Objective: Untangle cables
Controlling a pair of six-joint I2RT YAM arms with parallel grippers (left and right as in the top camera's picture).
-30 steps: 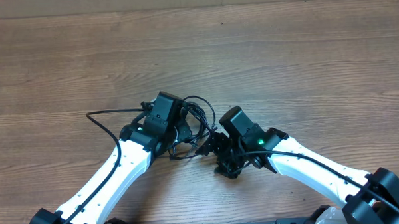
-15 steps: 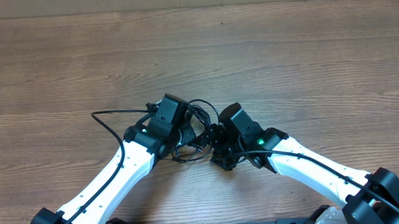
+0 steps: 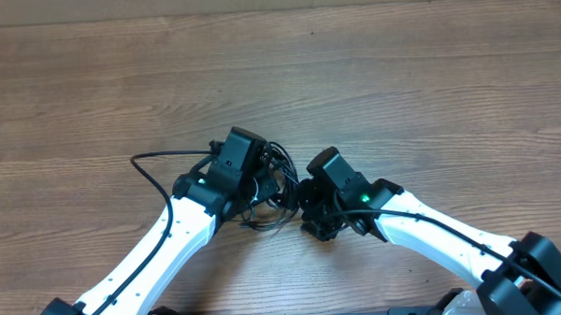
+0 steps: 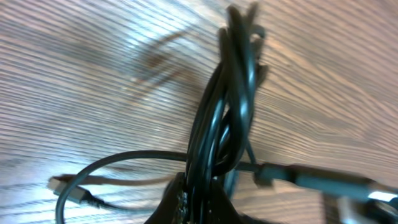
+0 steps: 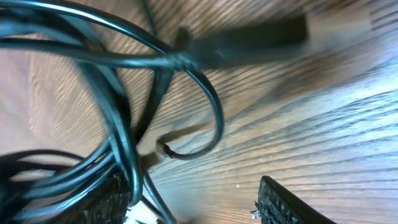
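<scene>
My left gripper clamps the bunched cables, knotted above the table between both wrists. My right gripper gapes, strands beside one pad. Pinching several strands together could tighten the knot. I cannot tell which cord is which.

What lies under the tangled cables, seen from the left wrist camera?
Only bare wooden table shows beneath the cables, with one plug lying on it nearby. Where the bundle runs into the left claw, the claw's dark body covers whatever is below.
</scene>
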